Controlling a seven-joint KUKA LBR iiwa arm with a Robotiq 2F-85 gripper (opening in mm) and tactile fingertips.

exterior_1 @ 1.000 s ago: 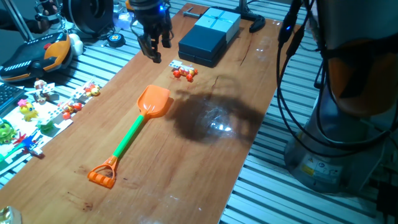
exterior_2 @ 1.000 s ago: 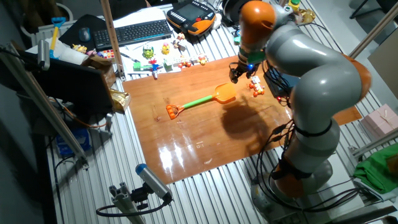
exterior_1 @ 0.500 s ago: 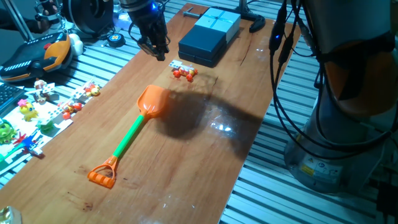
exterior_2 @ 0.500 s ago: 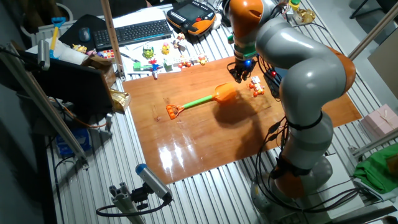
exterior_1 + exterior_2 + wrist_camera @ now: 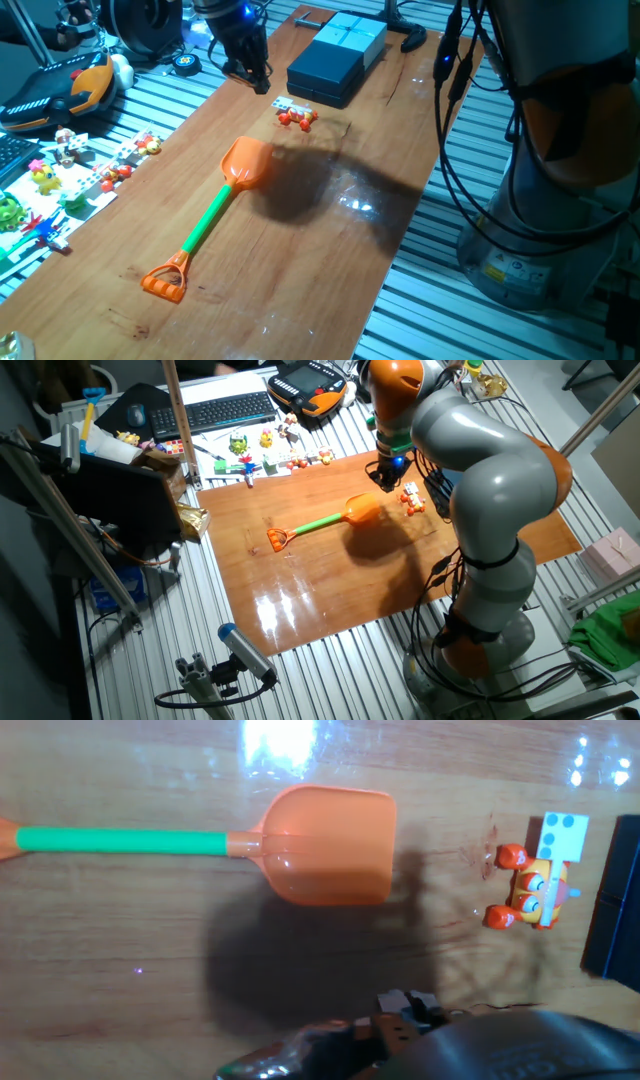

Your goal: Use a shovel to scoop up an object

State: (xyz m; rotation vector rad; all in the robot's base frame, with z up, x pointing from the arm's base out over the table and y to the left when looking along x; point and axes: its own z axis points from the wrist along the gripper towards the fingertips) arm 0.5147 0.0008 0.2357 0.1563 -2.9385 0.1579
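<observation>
Pincer (image 5: 250,75) is fully shut; it hovers past the blade, holding nothing. The orange-bladed, green-shafted plastic shovel (image 5: 212,216) lies flat on the wooden worktop (image 5: 330,250), the tiny red-orange and white toy piece (image 5: 533,885) just beyond its blade. Best grasp comes mid-shaft, squarely across it, blade level.

we see a wooden table (image 5: 330,250) with a varnished, glossy top that throws back bright light patches. the shovel (image 5: 300,845) looks like smooth plastic, its orange blade slightly shiny and its green shaft matt. the object (image 5: 530,890) also reads as glossy moulded plastic. the dark box (image 5: 335,55) has a smooth, dull finish. the ribbed bench (image 5: 420,300) around the table looks like bare metal.
</observation>
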